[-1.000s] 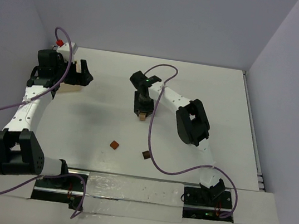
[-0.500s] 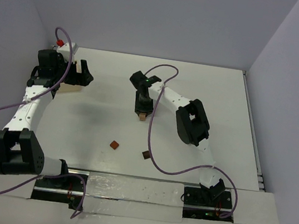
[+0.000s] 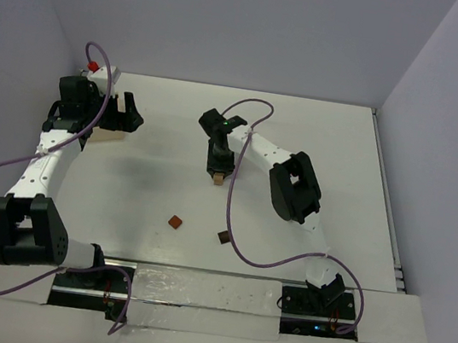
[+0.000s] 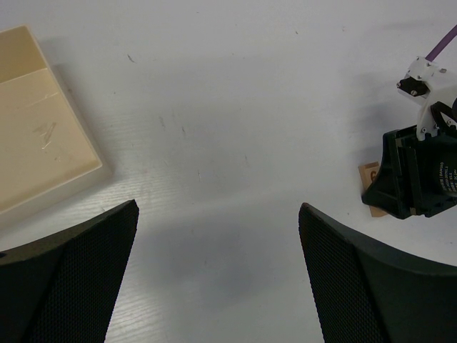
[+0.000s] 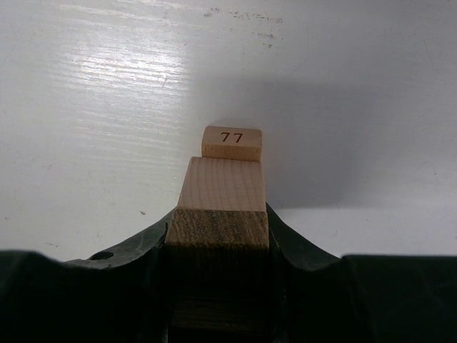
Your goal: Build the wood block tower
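The tower (image 3: 220,177) stands mid-table as a narrow stack of tan wood blocks. My right gripper (image 3: 219,168) is shut on its upper part. In the right wrist view the fingers (image 5: 285,239) clamp a darker tan block (image 5: 218,227); past it show a light block (image 5: 223,184) and a block marked 77 (image 5: 232,141). Two loose wood blocks lie nearer: a reddish brown one (image 3: 175,222) and a dark brown one (image 3: 223,237). My left gripper (image 3: 126,110) is open and empty at the far left.
A shallow pale tan box (image 3: 104,129) lies under my left gripper; it also shows in the left wrist view (image 4: 36,121). That view shows my right gripper (image 4: 421,175) with a tan block (image 4: 371,187) at the right edge. Walls close the table on three sides.
My left gripper has not moved. My right gripper and the tower have not moved.
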Controlling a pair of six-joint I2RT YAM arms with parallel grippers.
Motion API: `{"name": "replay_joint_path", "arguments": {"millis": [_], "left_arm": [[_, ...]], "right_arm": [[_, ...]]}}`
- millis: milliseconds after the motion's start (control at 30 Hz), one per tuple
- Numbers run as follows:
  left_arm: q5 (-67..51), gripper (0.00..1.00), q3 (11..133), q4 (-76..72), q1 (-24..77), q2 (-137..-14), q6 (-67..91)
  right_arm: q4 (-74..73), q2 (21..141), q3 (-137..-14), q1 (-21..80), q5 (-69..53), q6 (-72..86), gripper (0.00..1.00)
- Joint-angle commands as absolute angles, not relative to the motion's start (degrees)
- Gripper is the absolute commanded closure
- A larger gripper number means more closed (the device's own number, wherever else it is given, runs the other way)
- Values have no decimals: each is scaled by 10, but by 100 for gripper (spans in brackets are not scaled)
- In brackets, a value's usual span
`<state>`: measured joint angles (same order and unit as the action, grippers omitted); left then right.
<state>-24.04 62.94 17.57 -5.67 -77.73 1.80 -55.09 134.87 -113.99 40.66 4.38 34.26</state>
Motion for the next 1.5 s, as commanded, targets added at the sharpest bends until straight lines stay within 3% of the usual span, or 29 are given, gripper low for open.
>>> {"name": "replay_joint_path", "arguments": {"millis": [0, 100, 433, 1100, 1300, 1467], "left_arm": [[-251, 1, 657, 166, -55, -779, 15], [-250, 1, 658, 167, -55, -779, 14], [-250, 1, 658, 167, -55, -780, 14], [-251, 1, 657, 166, -55, -780, 16], [-252, 1, 656, 166, -55, -779, 16], [-252, 1, 654, 166, -55, -777, 16]], "right_arm": [[-551, 1361, -1145, 412, 38, 353, 67], [-550, 1361, -1143, 412, 33, 352, 74], [-547, 1358, -1135, 412, 24, 354, 81], [-541, 1346, -1101, 411, 40, 333, 82], [-540, 1344, -1103, 412, 44, 327, 78], [-540, 1344, -1105, 413, 44, 327, 56]]}}
